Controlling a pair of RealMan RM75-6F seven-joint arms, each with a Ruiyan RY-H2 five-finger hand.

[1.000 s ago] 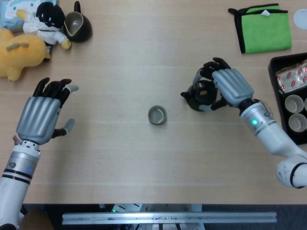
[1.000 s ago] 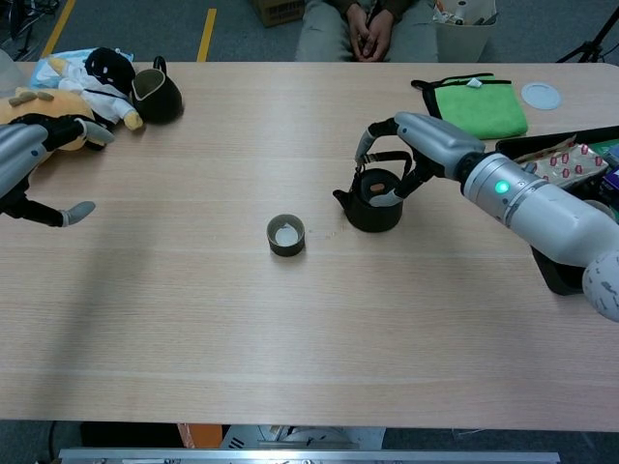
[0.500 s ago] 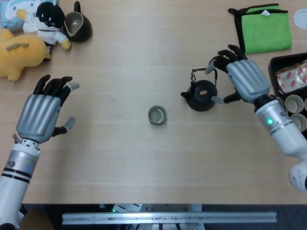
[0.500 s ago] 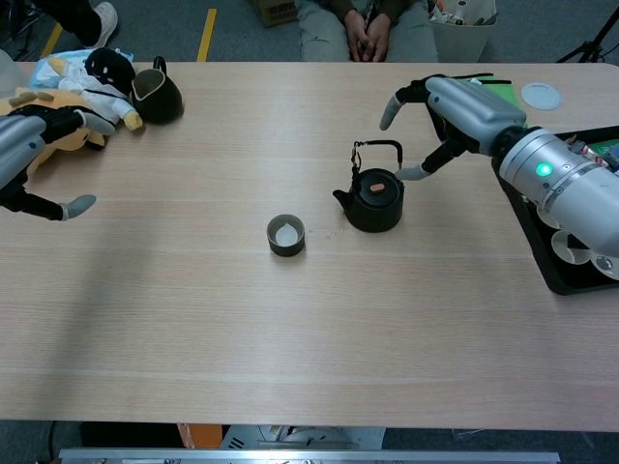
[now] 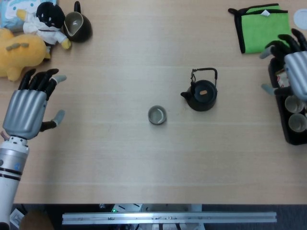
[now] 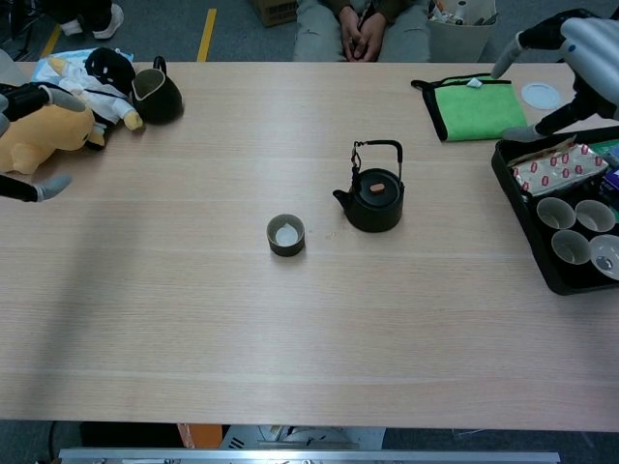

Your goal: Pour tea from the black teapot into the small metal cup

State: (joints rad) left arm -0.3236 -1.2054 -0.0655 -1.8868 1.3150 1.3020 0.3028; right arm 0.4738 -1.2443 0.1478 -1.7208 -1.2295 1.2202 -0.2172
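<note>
Your black teapot [image 6: 375,198] stands upright on the wooden table [image 6: 290,329], handle raised and spout turned toward the small metal cup [image 6: 285,235], which sits just beside it on the spout side, the two apart and not touching. Something pale shows at the bottom of the cup in the chest view, but you cannot tell from here whether that is tea or bare metal, so judge the pour as possibly done and the pot set down; if it is not, the whole grasp, lift and tilt is left. Neither hand is on anything. Your right hand [image 5: 293,67] hangs well away from the teapot, over the edge of the black tray [image 6: 527,230] that holds the paper cups [image 6: 571,230], fingers spread wide and empty. Your left hand [image 5: 28,108] hovers at the far side of the table near the yellow plush toy [image 5: 17,53], palm down, fingers apart, holding nothing. If you need another pour, the right hand is the closer one to bring to the raised handle.
</note>
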